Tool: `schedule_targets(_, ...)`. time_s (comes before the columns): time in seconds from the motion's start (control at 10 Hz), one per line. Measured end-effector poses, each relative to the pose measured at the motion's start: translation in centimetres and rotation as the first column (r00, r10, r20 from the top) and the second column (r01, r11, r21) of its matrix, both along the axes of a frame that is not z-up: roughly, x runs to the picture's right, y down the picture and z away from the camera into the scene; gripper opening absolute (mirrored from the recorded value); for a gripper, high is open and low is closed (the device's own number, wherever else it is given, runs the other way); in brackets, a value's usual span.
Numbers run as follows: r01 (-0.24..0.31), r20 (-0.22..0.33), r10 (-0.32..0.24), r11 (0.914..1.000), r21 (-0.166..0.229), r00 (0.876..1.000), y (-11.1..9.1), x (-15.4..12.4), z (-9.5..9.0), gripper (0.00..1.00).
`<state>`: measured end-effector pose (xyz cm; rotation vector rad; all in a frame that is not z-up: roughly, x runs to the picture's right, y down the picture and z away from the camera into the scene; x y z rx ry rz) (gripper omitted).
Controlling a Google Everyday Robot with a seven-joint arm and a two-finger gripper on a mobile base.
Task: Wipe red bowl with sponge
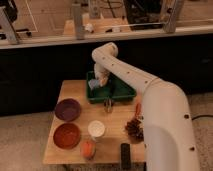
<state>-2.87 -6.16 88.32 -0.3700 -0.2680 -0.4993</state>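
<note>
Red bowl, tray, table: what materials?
Red bowl: likely plastic or glazed ceramic; plain even colour, smooth. Tray: probably plastic; uniform green, moulded rim. Table: looks like wood; pale tan, matte. Gripper is shut, above the tray beside the sponge.

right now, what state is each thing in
gripper: shut, above the green tray
sponge: above the tray, right at the gripper
green tray: flat on the table
red bowl: upright, empty, nothing touching it
purple bowl: upright, empty
white cup: upright
</note>
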Motion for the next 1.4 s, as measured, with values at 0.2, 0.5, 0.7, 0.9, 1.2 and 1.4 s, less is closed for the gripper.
schedule_targets(0.2, 0.042, 0.064, -0.043, 0.999, 0.016, 0.997, 0.7, -2.3, -4.2, 0.0)
schedule_targets(0.5, 0.079, 0.157, -0.08, 0.9968, 0.009, 0.984, 2.0, -6.4, -6.5, 0.0)
schedule_targets(0.7, 0.08, 0.153, -0.081, 0.9967, 0.012, 0.985, 1.9, -6.1, -6.4, 0.0)
schedule_targets(0.9, 0.082, 0.155, -0.082, 0.9966, 0.011, 0.984, 1.9, -6.3, -6.5, 0.0)
schedule_targets(1.2, 0.098, 0.164, -0.099, 0.995, 0.019, 0.981, 2.5, -6.6, -6.7, 0.0)
schedule_targets(1.4, 0.136, 0.183, -0.141, 0.9899, 0.041, 0.973, 4.2, -7.1, -7.9, 0.0)
